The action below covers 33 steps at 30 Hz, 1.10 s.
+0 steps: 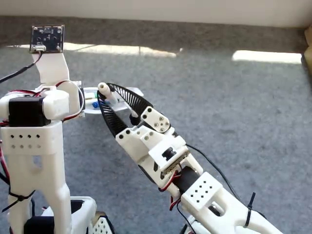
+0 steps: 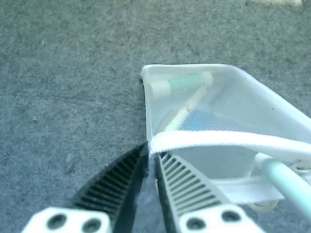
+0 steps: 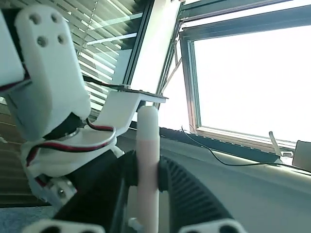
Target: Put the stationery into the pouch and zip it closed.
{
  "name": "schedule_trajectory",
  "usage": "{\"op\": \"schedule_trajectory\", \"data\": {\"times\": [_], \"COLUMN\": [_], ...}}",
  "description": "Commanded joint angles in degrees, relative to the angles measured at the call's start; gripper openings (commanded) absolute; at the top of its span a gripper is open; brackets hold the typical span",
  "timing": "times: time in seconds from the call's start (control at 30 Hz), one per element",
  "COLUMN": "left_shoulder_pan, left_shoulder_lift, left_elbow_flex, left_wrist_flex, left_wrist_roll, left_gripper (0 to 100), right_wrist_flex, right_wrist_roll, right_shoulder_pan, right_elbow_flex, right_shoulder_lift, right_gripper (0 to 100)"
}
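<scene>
I am pinching the pouch (image 2: 228, 104) by its rim with the left end effector (image 2: 149, 154) and gripping a white pen (image 3: 147, 131) in the right end effector (image 3: 146, 167), likely bound next for the opening.

Supporting surface: a grey table top (image 1: 234, 126) with a rough, carpet-like texture, reaching back to a pale strip at the far side.
Light on surface: bright sunlit patches (image 1: 265, 56) along the far edge.
Item held up by the left end effector: a white mesh pouch (image 2: 223, 107), in the far left part as the high view shows it.
Seen through the mesh: a pale green tube (image 2: 182, 81) and a thin white stick (image 2: 187, 108).
</scene>
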Motion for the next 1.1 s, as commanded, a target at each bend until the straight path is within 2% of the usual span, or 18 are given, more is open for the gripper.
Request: {"op": "schedule_trajectory", "data": {"times": [0.0, 0.17, 0.3, 0.6, 0.8, 1.07], "left_shoulder_pan": [-0.7, -0.7, -0.7, -0.7, -0.7, -0.7], "left_shoulder_lift": [-0.4, -0.4, -0.4, -0.4, -0.3, -0.2], "left_elbow_flex": [0.0, 0.0, 0.0, 0.0, 0.0, 0.0], "left_wrist_flex": [-1.1, -1.1, -1.1, -1.1, -1.1, -1.1], "left_wrist_roll": [0.5, 0.5, 0.5, 0.5, 0.5, 0.5], "left_gripper": [1, 1, 1, 1, 1, 1], "right_wrist_flex": [0.1, 4.2, 4.2, 4.2, 4.3, 4.8], "right_wrist_roll": [2.7, 17.5, 23.6, 23.9, 23.6, 23.6], "right_shoulder_pan": [0.6, -3.6, -5.8, -5.7, -4.2, -3.6], "right_elbow_flex": [-2.9, 1.7, 5.9, 9.1, 9.1, 8.5], "right_shoulder_lift": [0.2, -0.2, -0.2, -0.2, -0.2, -0.2], "right_gripper": [0.5, 0.5, 0.5, 0.8, 13.9, 14.0]}}
